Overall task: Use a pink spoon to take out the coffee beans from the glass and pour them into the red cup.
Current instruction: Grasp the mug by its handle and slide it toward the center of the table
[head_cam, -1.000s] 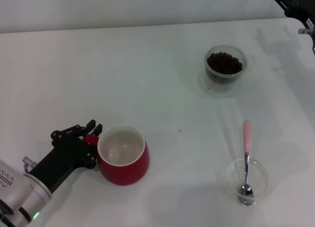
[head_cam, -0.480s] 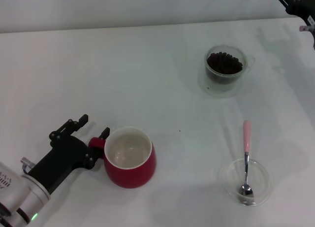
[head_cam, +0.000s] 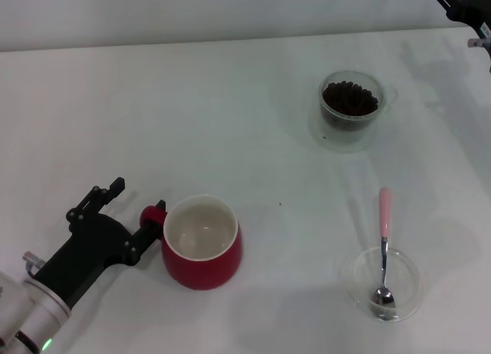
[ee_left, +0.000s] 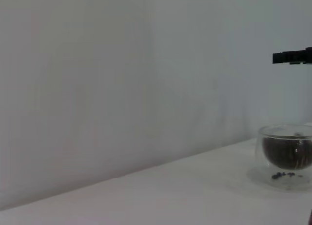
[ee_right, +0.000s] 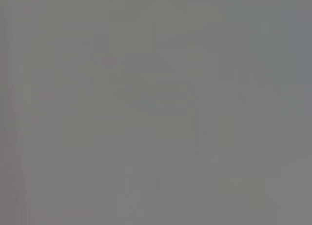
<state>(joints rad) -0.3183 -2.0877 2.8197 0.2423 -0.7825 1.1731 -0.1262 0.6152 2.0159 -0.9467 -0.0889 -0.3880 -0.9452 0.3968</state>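
L gripper [head_cam: 136,211] sits at approx 8 o'clock on the table [head_cam: 192,100], head view. Fingers [head_cam: 107,191] spread apart, released, holding nothing; the near one reaches through the handle of the red cup [head_cam: 202,243], touching or nearly, can't tell which. Cup stands upright, white inside, looks empty.

Glass [head_cam: 351,108] w/ coffee beans [head_cam: 350,98] at approx 1 o'clock, upright, well apart from the cup. Left wrist view shows the same glass [ee_left: 287,154] w/ a few loose beans [ee_left: 282,175] at its base.

Pink spoon [head_cam: 383,243] at approx 4 o'clock: metal bowl down inside a shallow clear dish [head_cam: 381,282], pink handle leaning out over the rim toward 12.

R gripper [head_cam: 462,7] up at the far 1–2 o'clock corner, mostly cut off; it's released. Right wrist view shows only flat grey.
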